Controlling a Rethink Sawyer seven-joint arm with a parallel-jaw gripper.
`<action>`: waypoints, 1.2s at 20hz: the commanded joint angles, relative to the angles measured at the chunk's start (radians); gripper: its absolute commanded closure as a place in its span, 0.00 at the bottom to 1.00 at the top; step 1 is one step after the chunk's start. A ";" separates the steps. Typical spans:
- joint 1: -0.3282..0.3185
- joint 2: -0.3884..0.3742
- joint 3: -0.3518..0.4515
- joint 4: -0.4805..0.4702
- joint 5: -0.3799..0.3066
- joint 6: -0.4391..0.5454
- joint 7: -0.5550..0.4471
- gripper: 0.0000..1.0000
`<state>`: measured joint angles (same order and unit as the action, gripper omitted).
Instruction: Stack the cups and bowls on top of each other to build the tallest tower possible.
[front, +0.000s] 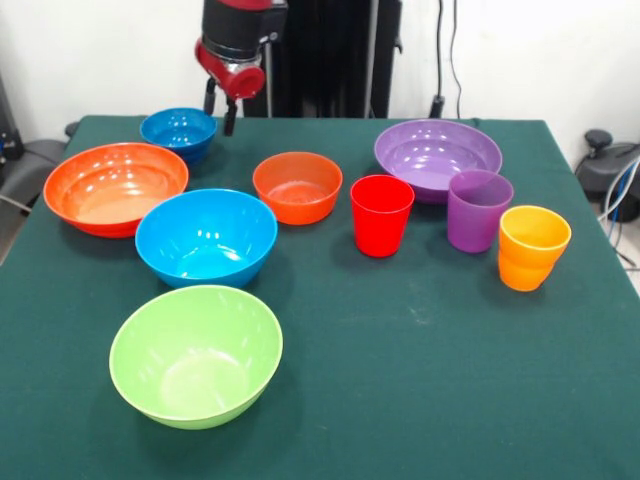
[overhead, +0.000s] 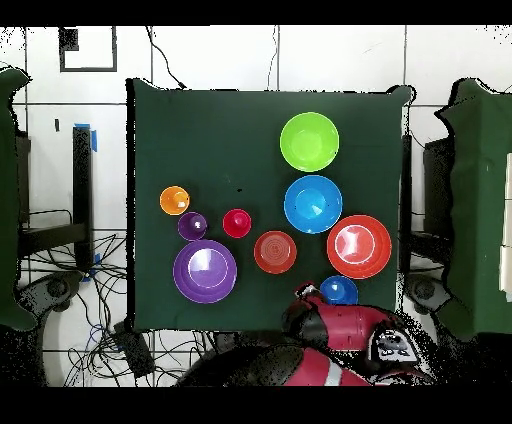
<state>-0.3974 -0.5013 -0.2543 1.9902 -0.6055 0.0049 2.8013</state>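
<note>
My gripper (front: 220, 108) hangs open and empty at the far left, just above the right rim of the small dark blue bowl (front: 178, 130) (overhead: 339, 291). All cups and bowls stand apart on the green cloth, none nested. On the left are the wide orange-red bowl (front: 115, 187), the light blue bowl (front: 206, 237) and the lime green bowl (front: 196, 355). The small orange bowl (front: 297, 186) sits mid-table. To the right are the red cup (front: 381, 215), the purple cup (front: 479, 210), the orange cup (front: 533, 247) and the wide purple bowl (front: 437, 157).
The green table (front: 420, 340) has open cloth at its near right and along the front edge. In the overhead view the red and black arm (overhead: 335, 325) covers the table edge beside the dark blue bowl. Cables and chairs lie around the table.
</note>
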 joint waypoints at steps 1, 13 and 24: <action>0.090 0.177 -0.024 -0.072 0.020 -0.157 0.066 0.00; 0.143 0.240 -0.074 -0.083 0.094 -0.213 0.046 0.00; 0.120 0.209 -0.069 -0.076 0.028 -0.202 -0.007 0.00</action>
<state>-0.2773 -0.2930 -0.3884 1.9890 -0.5580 -0.1846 2.8013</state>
